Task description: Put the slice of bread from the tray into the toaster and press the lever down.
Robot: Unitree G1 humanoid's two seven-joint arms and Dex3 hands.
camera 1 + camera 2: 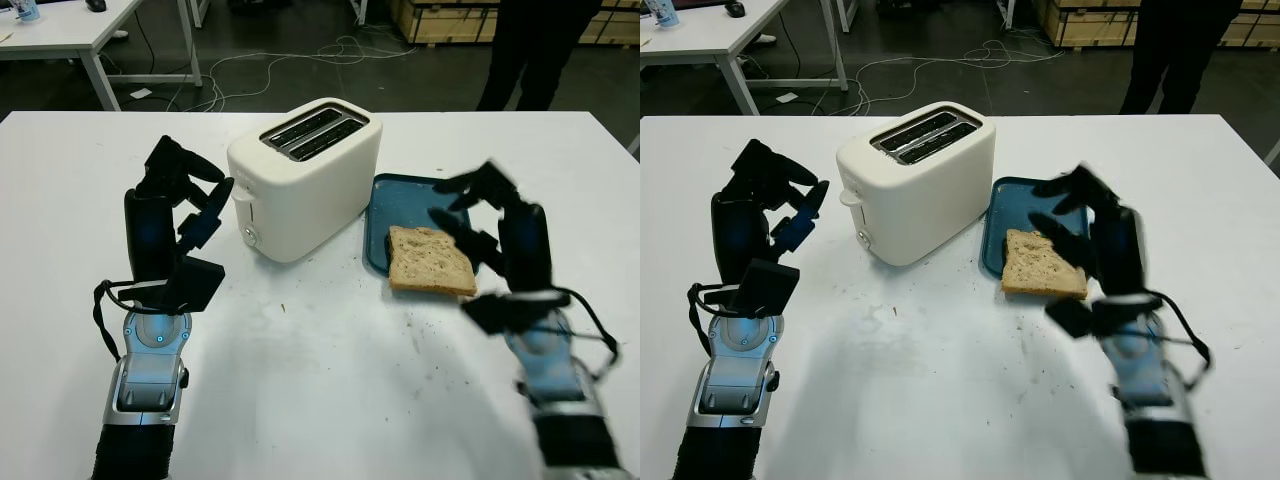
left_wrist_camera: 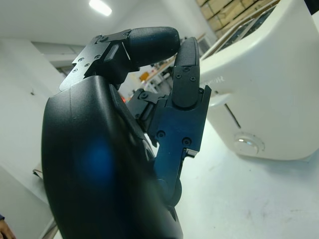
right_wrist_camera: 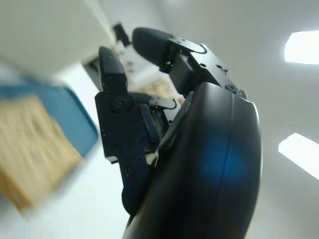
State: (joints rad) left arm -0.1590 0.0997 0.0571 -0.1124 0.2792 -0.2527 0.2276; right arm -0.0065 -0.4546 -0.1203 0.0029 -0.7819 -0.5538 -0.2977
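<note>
A slice of brown bread (image 1: 430, 260) lies half on the near edge of a dark blue tray (image 1: 392, 205), to the right of a cream two-slot toaster (image 1: 305, 175). The toaster's lever (image 1: 241, 198) sits high on its left end face. My right hand (image 1: 478, 215) hovers open just right of the bread, holding nothing. My left hand (image 1: 190, 195) is raised to the left of the toaster, close to the lever side, closed and holding nothing. In the left wrist view the toaster (image 2: 264, 94) is right beside my fingers (image 2: 184, 74).
The white table (image 1: 330, 400) stretches wide in front, with crumbs near the bread. A person in dark trousers (image 1: 530, 50) stands beyond the far edge. Cables lie on the floor behind, and another white table (image 1: 70, 30) stands at the back left.
</note>
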